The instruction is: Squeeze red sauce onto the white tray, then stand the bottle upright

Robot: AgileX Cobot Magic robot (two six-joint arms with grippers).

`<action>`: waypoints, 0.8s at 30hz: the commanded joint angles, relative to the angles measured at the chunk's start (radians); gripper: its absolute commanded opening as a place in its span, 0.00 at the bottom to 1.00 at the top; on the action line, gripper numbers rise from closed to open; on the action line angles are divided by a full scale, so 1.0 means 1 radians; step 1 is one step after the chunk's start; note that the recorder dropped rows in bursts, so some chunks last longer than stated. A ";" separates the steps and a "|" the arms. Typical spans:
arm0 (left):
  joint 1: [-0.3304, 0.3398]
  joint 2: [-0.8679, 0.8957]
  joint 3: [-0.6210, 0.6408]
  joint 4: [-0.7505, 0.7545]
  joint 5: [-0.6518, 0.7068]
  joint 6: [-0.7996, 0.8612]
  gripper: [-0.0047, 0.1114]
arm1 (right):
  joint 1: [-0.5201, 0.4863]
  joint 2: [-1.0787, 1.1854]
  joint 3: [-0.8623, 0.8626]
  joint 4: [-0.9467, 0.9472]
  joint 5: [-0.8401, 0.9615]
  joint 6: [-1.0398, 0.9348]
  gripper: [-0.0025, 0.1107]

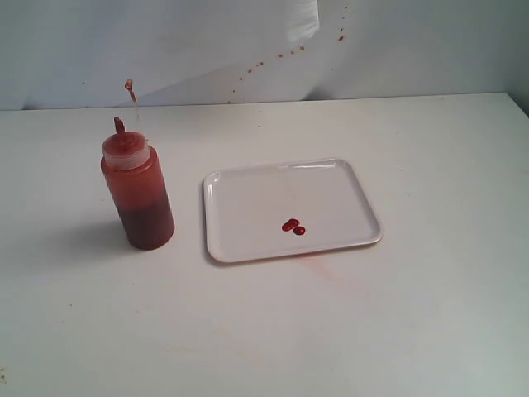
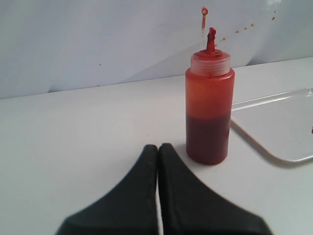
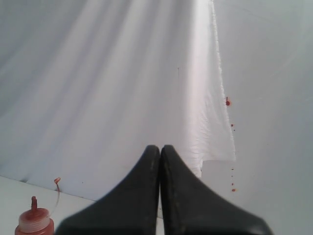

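Observation:
The bottle (image 1: pixel 138 192) stands upright on the table left of the white tray (image 1: pixel 248 188), its tethered tip cap sticking up. Three small blobs of red sauce (image 1: pixel 293 226) lie near the tray's front middle. In the left wrist view the bottle (image 2: pixel 209 107) stands just beyond my left gripper (image 2: pixel 158 146), which is shut and empty, apart from the bottle; the tray's corner (image 2: pixel 279 122) shows beside it. My right gripper (image 3: pixel 160 147) is shut and empty, facing the back wall, with only the bottle's cap (image 3: pixel 34 223) in a corner of its view. Neither gripper appears in the exterior view.
A white backdrop (image 1: pixel 207 41) with small red splatters (image 1: pixel 273 59) stands behind the table. A faint pinkish smear (image 1: pixel 318 265) marks the table just in front of the tray.

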 commanded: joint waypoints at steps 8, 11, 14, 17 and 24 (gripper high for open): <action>0.000 -0.004 0.005 0.004 -0.016 0.001 0.05 | -0.006 -0.171 0.003 0.002 0.001 0.002 0.02; 0.000 -0.004 0.005 0.004 -0.016 0.001 0.05 | -0.047 -0.322 0.003 0.000 0.001 -0.004 0.02; 0.000 -0.004 0.005 0.004 -0.016 0.001 0.05 | -0.140 -0.477 0.003 0.004 0.029 -0.014 0.02; 0.000 -0.004 0.005 0.004 -0.015 0.001 0.05 | -0.200 -0.499 0.001 0.018 0.076 -0.042 0.02; 0.000 -0.004 0.005 0.004 -0.017 0.001 0.05 | -0.202 -0.495 0.005 0.051 0.147 0.114 0.02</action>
